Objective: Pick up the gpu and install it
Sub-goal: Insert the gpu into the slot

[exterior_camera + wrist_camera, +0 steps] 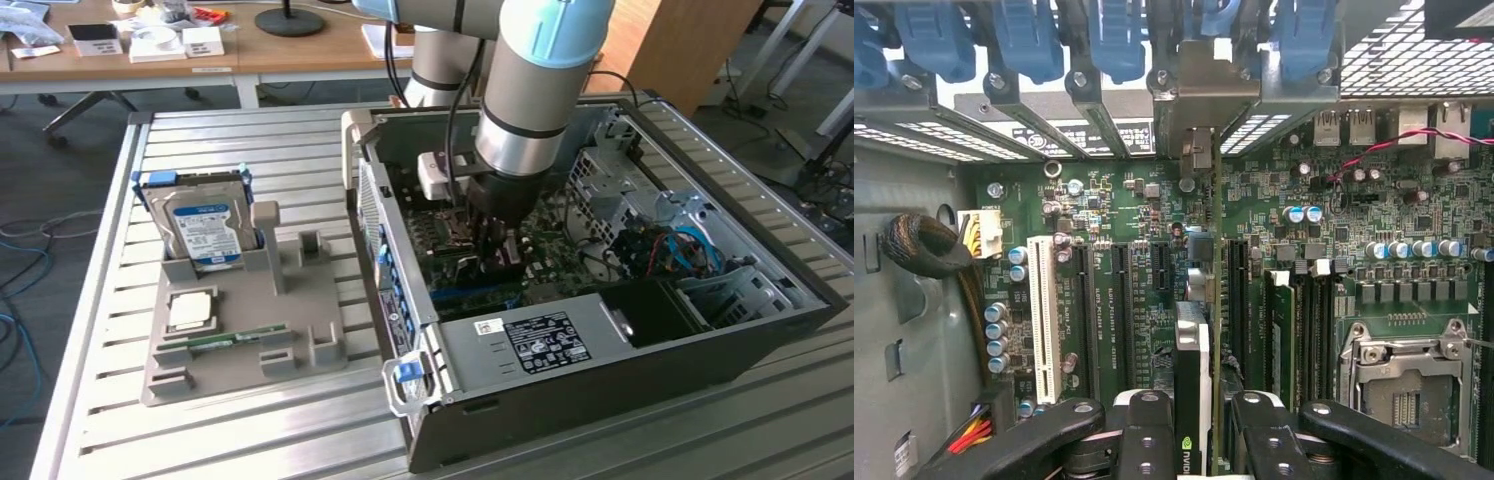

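I'm gripping the gpu [1192,400] edge-on in my claw [1192,440], installing; needs lining up over the motherboard [1114,290] slot.

We see the gpu [1192,385] edge-on at the lower centre of the wrist view, a thin card with a white edge and a green logo, standing upright over the green board, its silvery bracket reaching the rear slots above.

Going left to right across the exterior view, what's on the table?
Hard drive → grey holder tray → gripper holding the gpu inside the PC case.
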Robot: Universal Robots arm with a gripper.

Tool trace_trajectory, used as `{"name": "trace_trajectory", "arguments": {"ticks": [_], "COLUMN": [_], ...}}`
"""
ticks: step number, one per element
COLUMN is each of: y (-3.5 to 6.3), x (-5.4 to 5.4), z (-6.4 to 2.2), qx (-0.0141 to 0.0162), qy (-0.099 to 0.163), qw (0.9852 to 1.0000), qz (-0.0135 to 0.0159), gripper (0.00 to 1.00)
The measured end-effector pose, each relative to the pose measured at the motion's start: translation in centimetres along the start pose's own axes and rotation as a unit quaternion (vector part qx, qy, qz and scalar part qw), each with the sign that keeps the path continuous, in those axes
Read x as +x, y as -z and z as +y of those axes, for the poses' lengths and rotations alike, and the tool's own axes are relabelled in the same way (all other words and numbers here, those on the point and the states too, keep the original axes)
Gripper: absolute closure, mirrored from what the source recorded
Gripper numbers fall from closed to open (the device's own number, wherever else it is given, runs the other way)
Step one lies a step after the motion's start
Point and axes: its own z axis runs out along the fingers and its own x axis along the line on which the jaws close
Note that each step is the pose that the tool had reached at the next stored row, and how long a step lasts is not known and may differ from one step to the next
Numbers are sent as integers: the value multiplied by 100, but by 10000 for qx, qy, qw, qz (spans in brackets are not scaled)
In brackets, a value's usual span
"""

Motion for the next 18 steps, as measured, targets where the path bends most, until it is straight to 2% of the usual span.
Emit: {"name": "trace_trajectory", "arguments": {"ticks": [18], "y": [-28], "x": [2], "z": [20], "qx": [-3], "qy": [76], "qw": [10000], "qz": [1], "gripper": [73]}}
